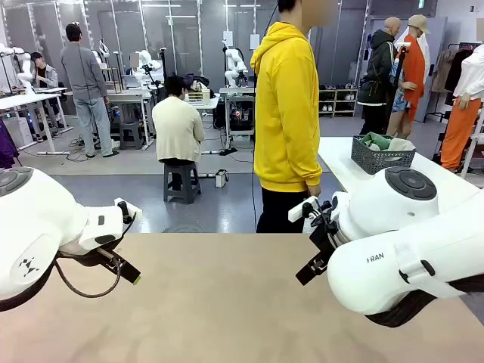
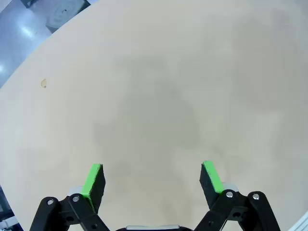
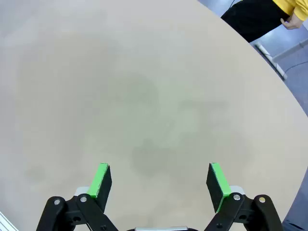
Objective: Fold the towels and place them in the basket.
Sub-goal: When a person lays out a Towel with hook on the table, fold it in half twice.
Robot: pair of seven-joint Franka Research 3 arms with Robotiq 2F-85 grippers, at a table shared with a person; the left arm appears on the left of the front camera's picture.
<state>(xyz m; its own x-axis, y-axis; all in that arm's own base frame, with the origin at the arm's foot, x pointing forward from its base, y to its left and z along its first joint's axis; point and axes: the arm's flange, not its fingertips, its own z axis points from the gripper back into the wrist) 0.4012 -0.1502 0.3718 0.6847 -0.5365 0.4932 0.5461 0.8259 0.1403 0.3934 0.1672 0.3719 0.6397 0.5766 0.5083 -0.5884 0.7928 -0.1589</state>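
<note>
I have the left tool [image 2: 151, 174], a black two-finger unit with green pads, hanging over the bare beige worktop [image 2: 154, 86]. Its jaws are spread wide and empty. The right tool [image 3: 160, 176], built the same, is just as wide and empty above the same beige surface. A small dark mark [image 2: 43, 83] sits on the worktop off to one side in the left wrist camera.

From the front camera, the white left arm [image 1: 45, 227] comes in on my left and the white right arm [image 1: 401, 261] on my right. Both are low over the near half of the worktop and well apart from each other.

The dark grey rectangular plastic basket with lattice sides [image 1: 380, 160] sits on a separate white worktop [image 1: 340, 162] farther back on the right, beyond the right arm. The small soft terry towels [image 1: 378, 141] lie bunched inside it, a pale blue-green one toward the left and a cream-white one toward the right. Both poke above the rim.

A person in a yellow hoodie [image 1: 286, 106] and dark trousers stands at the far edge of the beige worktop, one hand [image 1: 313, 190] hanging at the side. The right wrist camera catches a yellow sleeve [image 3: 291, 9] in its upper corner.
</note>
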